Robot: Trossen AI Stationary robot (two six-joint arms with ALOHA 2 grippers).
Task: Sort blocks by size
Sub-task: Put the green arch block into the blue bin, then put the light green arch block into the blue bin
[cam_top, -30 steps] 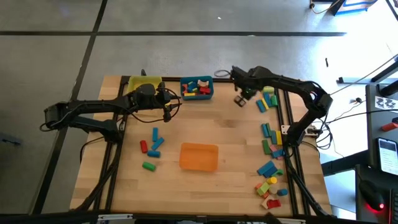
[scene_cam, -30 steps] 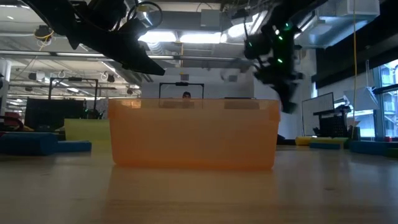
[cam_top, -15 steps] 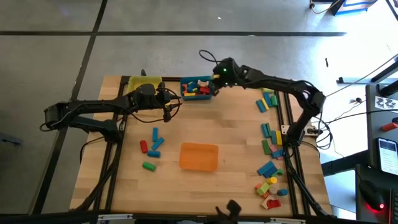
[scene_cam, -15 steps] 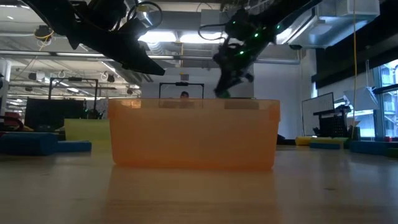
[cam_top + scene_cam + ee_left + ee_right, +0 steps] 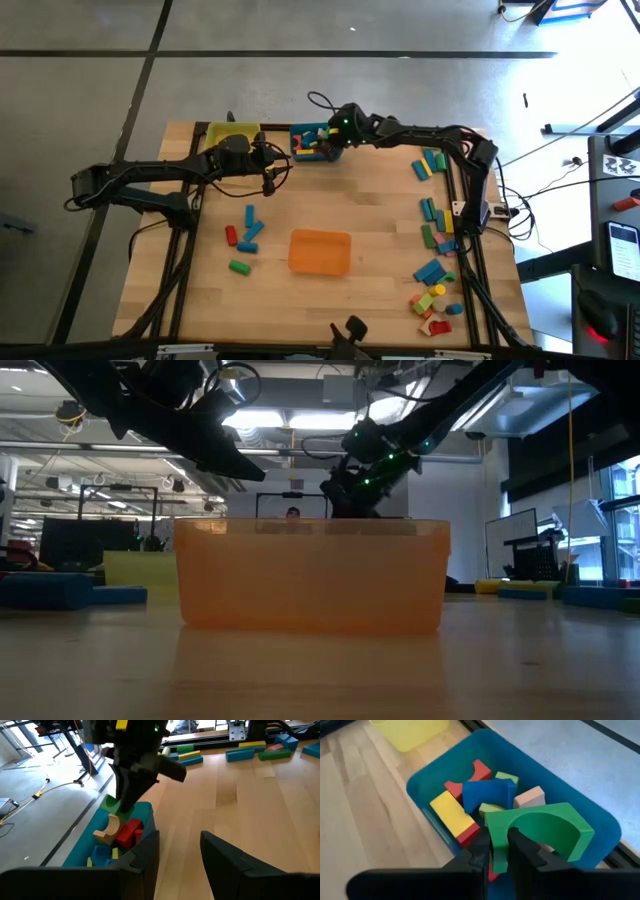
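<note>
Moved: right arm swings from the surface's right-hand blocks to over the teal plastic bin (image 5: 318,143).
Left claw (image 5: 272,170): half open, empty, beside that bin.
Right claw (image 5: 499,851): narrow, pinching green wooden arch block (image 5: 540,832) by one leg.
Handling: light, rigid, probably slick; grip flat faces.

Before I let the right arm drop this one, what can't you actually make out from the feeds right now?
- Teal bin, low view: hidden behind the orange bin.
- Green arch block in the right gripper: one leg covered by the fingers in the right wrist view.
- Yellow bin contents: high view, left arm overlaps it.
- Loose blocks at the right edge: too small to size in the high view.
</note>
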